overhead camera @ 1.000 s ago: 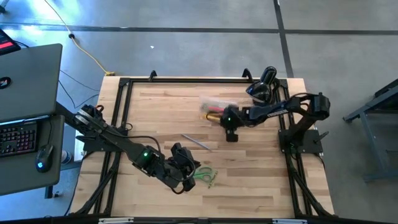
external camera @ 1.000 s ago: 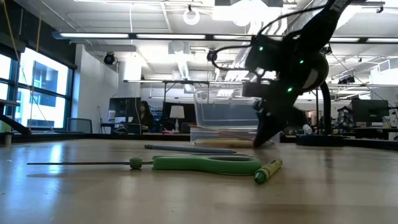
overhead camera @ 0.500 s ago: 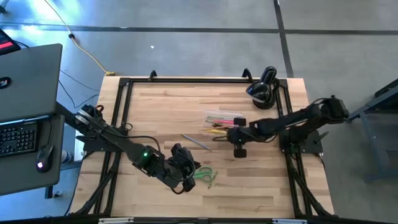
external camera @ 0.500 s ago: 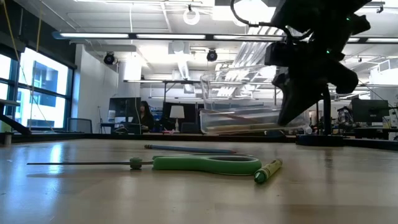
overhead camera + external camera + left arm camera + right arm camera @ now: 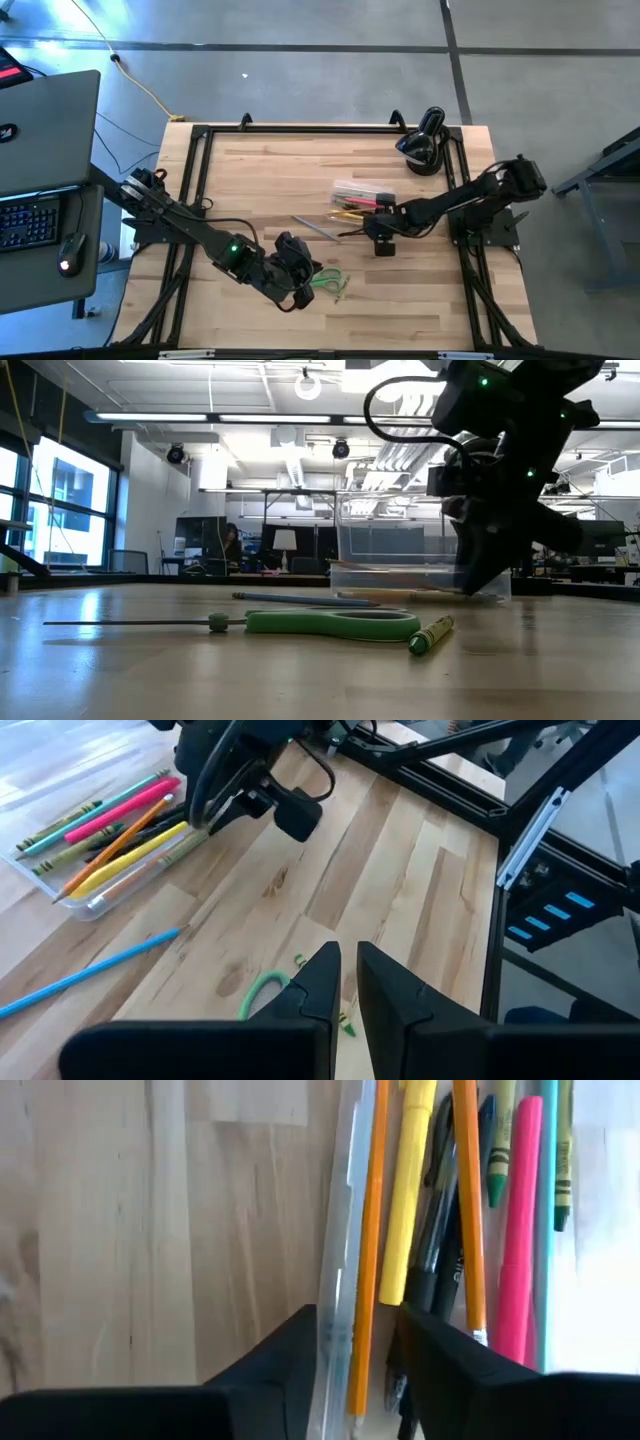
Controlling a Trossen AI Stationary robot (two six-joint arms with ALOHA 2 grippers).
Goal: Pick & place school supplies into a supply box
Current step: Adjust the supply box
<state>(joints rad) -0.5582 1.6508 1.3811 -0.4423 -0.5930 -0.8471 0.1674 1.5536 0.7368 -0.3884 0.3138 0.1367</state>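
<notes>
The shallow clear plastic supply box (image 5: 360, 198) rests flat mid-tabletop (image 5: 260, 170), holding pink, yellow and orange pencils (image 5: 470, 1210). The right gripper (image 5: 381, 236) straddles its near wall, jaws apart. The left gripper (image 5: 297, 268), jaws nearly together and empty, hovers beside green-handled scissors (image 5: 330, 623).

The right arm (image 5: 500, 490) hides the supply box's (image 5: 400, 555) end in the low view.

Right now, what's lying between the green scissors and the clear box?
In the high view, a blue pencil lies on the bare wood between the scissors and the box.
</notes>
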